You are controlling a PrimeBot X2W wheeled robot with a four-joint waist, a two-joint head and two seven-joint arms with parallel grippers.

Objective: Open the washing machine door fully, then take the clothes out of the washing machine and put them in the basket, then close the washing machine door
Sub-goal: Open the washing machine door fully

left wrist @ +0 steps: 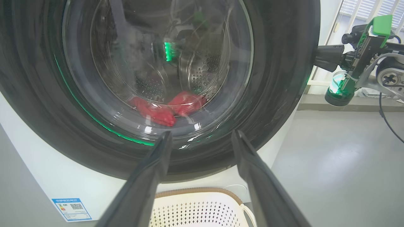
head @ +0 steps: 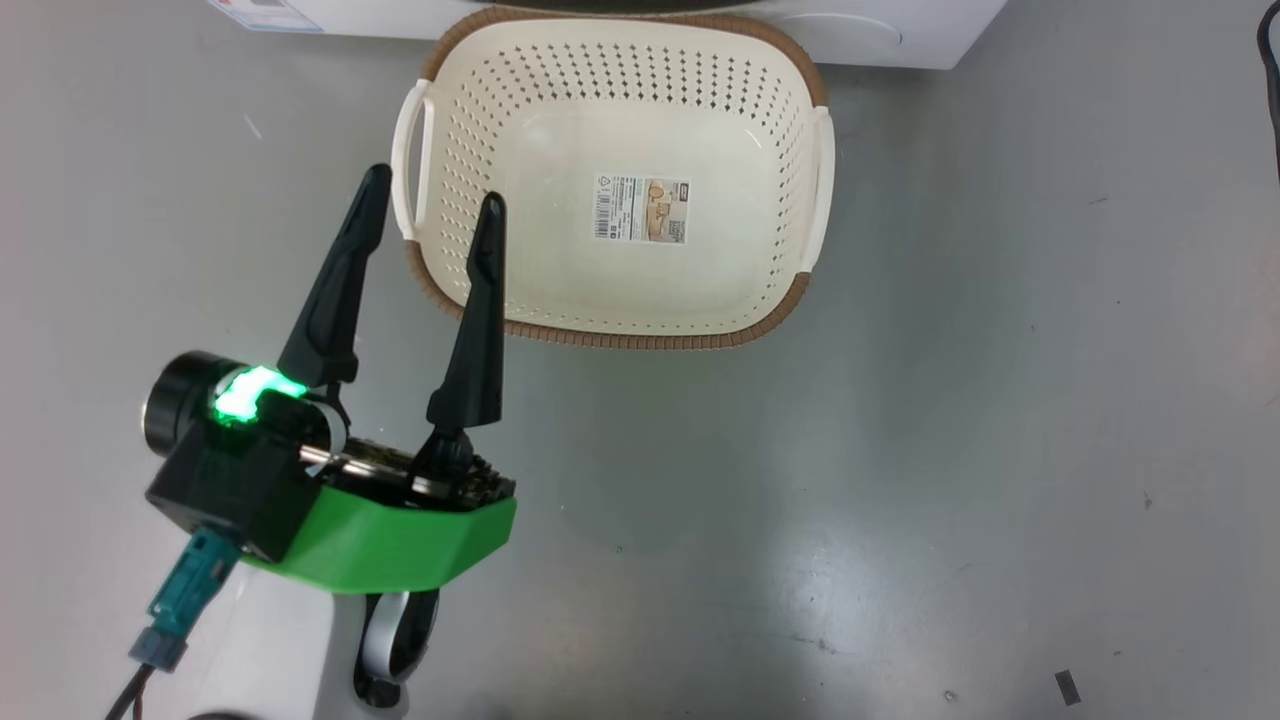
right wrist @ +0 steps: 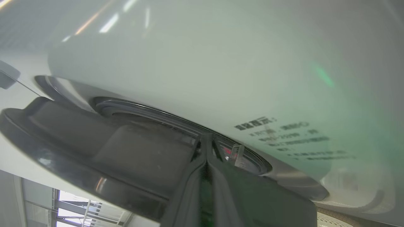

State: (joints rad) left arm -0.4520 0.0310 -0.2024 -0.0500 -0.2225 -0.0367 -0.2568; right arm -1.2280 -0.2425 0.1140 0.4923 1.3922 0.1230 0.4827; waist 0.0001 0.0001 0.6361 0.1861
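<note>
The washing machine [left wrist: 47, 176] fills the left wrist view, its round black-rimmed door [left wrist: 284, 78] standing slightly ajar. Through the glass, red clothes [left wrist: 164, 110] lie at the bottom of the steel drum. My left gripper [left wrist: 202, 134] is open and empty, a short way in front of the door's lower rim and above the basket [left wrist: 195, 211]. In the head view the left gripper [head: 435, 190] hangs by the left handle of the empty cream basket [head: 640, 340]. My right gripper [left wrist: 328, 56] is shut, its tips at the door's right edge. Up close, the right gripper [right wrist: 206, 142] pokes into the gap between door rim and machine front.
The basket stands on grey floor directly below the door, against the machine's base [head: 900, 30]. A blue label [left wrist: 71, 208] sits low on the machine's front. Open floor [head: 1000, 450] spreads to the right of the basket. A black cable [head: 1270, 90] hangs at the far right.
</note>
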